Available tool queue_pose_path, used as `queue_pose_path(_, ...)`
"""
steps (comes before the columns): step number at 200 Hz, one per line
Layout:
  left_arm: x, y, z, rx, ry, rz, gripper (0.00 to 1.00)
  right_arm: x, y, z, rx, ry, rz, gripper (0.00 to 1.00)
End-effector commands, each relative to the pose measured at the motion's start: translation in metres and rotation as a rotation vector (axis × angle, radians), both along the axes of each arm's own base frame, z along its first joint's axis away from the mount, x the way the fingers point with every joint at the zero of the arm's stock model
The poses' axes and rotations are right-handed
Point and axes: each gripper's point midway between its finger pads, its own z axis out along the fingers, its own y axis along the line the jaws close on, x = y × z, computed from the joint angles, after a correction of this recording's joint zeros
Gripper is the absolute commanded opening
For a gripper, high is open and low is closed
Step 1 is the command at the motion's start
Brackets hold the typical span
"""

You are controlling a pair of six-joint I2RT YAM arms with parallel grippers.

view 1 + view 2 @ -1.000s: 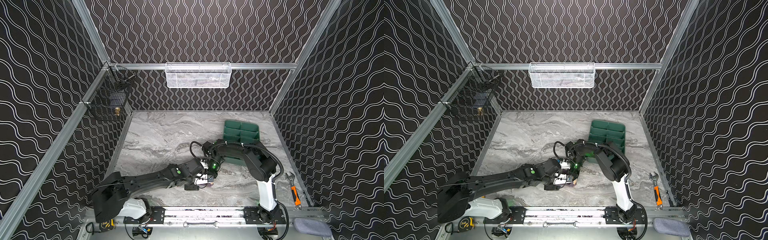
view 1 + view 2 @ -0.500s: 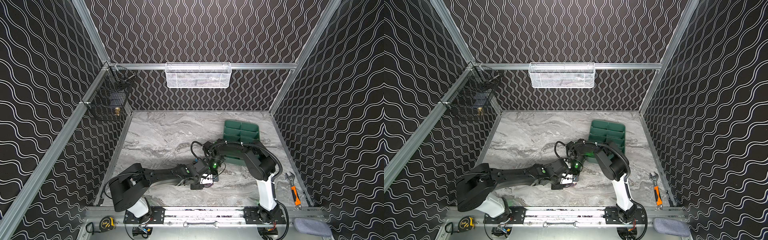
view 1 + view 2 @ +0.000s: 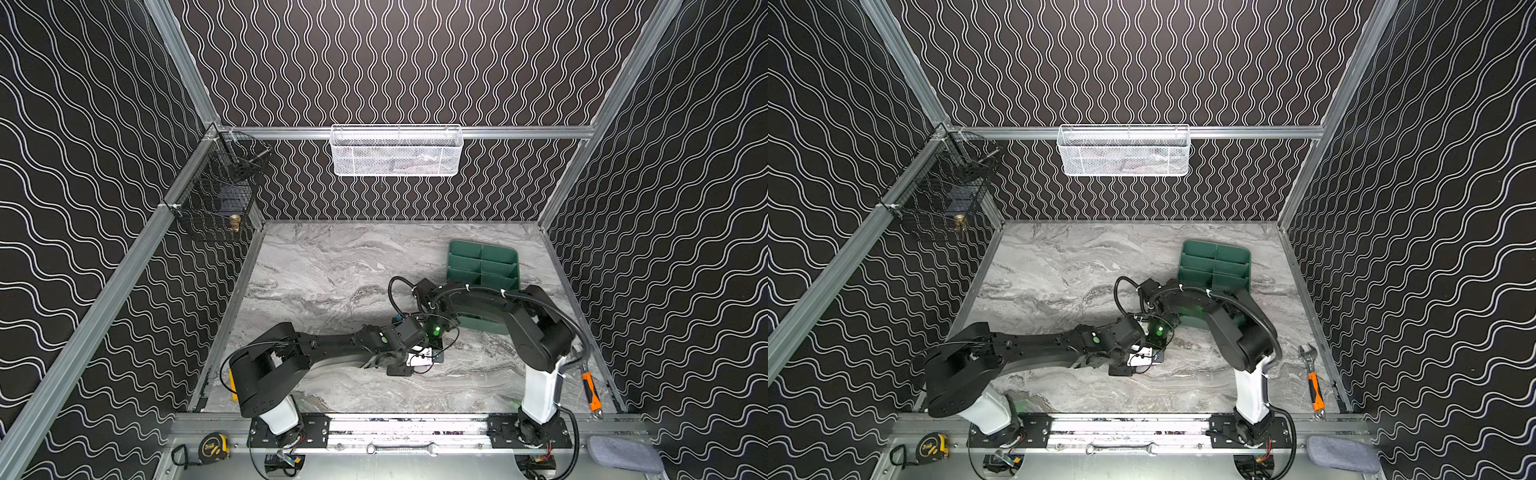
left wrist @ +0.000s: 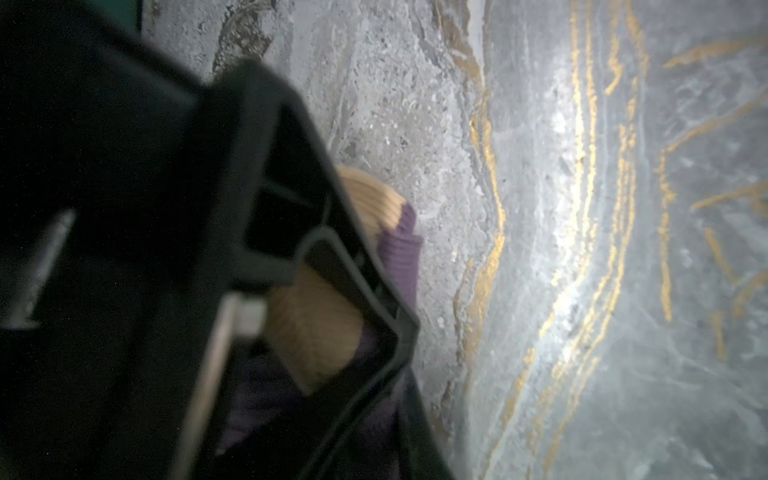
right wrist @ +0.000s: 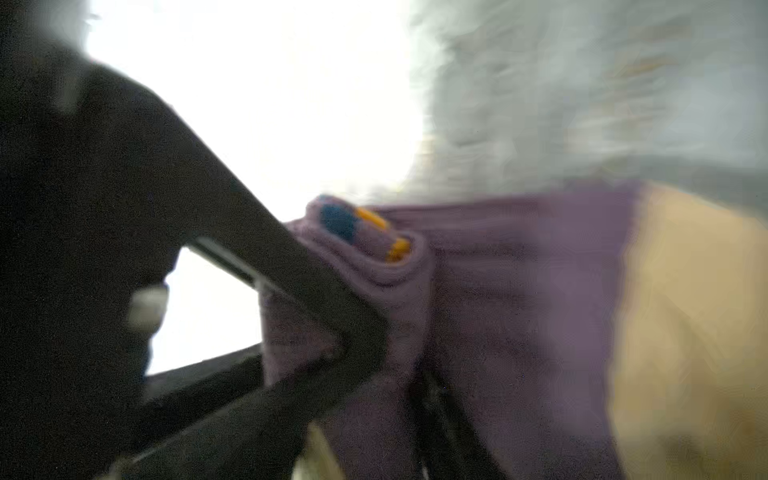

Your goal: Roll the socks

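- Centrally, toward the tabletop's [image 3: 332,270] front edge: purple sock [image 4: 400,255], partly rolled.
- Left gripper [image 3: 410,360]: narrow, pinching purple sock.
- Right gripper [image 3: 437,351]: against the roll; width cannot be told.

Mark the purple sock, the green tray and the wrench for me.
purple sock [image 5: 519,291], right wrist view, ribbed purple body.
green tray [image 3: 484,244], in a top view, far rim.
wrench [image 3: 591,392], in a top view, orange handle.

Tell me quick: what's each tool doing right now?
Left tool: closed on the purple sock.
Right tool: too blurred to tell open or closed; it sits against the same sock.
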Motion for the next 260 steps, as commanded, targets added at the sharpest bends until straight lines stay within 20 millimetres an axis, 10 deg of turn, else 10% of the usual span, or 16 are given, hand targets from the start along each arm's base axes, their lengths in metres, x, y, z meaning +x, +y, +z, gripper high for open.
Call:
queue_pose_path(1, -0.014, 0.052, -0.029, 0.201, 0.095, 0.17, 0.0, 0.031, 0.019, 0.026, 0.117, -0.179, -0.055, 0.55)
queue_pose_path(56, -0.014, 0.064, -0.022, 0.245, 0.097, 0.22, 0.0, 0.058, 0.002, 0.089, 0.196, -0.42, -0.196, 0.58)
queue_pose_path(113, -0.031, 0.071, -0.021, 0.312, 0.396, 0.272, 0.0, 0.16, -0.122, 0.166, 0.061, -0.964, -0.812, 0.63)
queue_pose_path(148, -0.015, 0.067, -0.021, 0.263, 0.55, 0.359, 0.0, 0.134, -0.132, 0.214, 0.202, -1.164, -0.819, 0.6)
queue_pose_path(168, -0.006, 0.063, -0.017, 0.187, 0.568, 0.352, 0.0, 0.083, -0.103, 0.213, 0.331, -1.221, -0.556, 0.59)
queue_pose_path(208, 0.006, 0.07, -0.032, 0.195, 0.69, 0.412, 0.0, -0.026, -0.06, 0.134, 0.351, -1.191, 0.093, 0.62)
queue_pose_path(260, 0.027, 0.075, -0.052, 0.265, 0.682, 0.479, 0.0, -0.027, -0.02, 0.076, 0.224, -1.169, 0.322, 0.62)
